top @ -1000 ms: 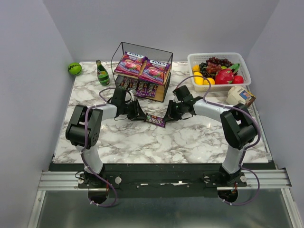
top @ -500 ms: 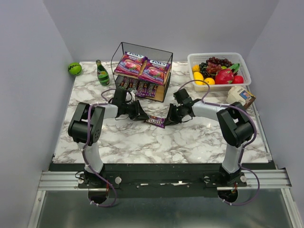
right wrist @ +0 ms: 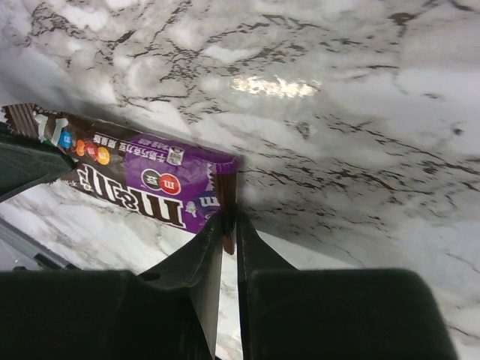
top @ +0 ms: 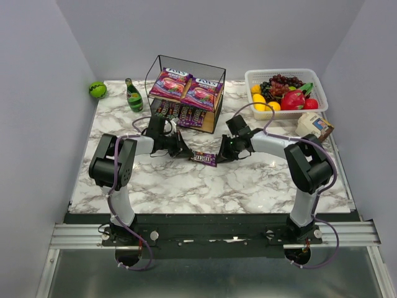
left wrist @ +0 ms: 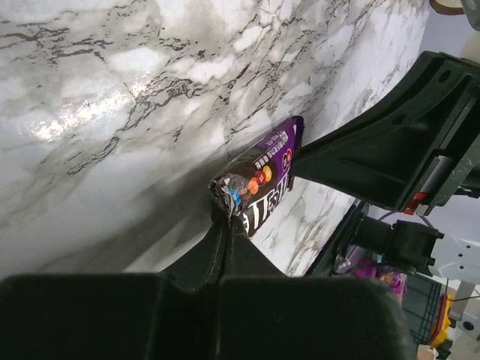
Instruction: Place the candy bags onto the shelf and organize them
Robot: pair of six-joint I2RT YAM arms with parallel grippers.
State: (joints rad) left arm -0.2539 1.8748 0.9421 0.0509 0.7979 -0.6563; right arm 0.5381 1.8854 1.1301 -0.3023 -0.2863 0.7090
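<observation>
Presently, left gripper (left wrist: 223, 217): pressed together on the crinkled end seam of the M&M's packet (left wrist: 264, 180).
right gripper (right wrist: 229, 217): pinching the opposite flat seam.
M&M's packet: narrow glossy purple-brown foil, stretched between both grippers at the marble table (top: 248, 180), near the shelf (top: 215, 107) front.
arms: both reach low and inward, fingers facing each other.

Top view: lower-tier M&M's packets (top: 180, 113) half hidden under the shelf (top: 219, 99) upper board, count unreadable. Left gripper (top: 189, 153) and right gripper (top: 218, 157) cover both ends of the loose packet (top: 203, 158) (pinch too small to judge from above). Left wrist view: own finger bases blurred, cut by bottom edge; clutter beyond the table cropped bottom-right.
</observation>
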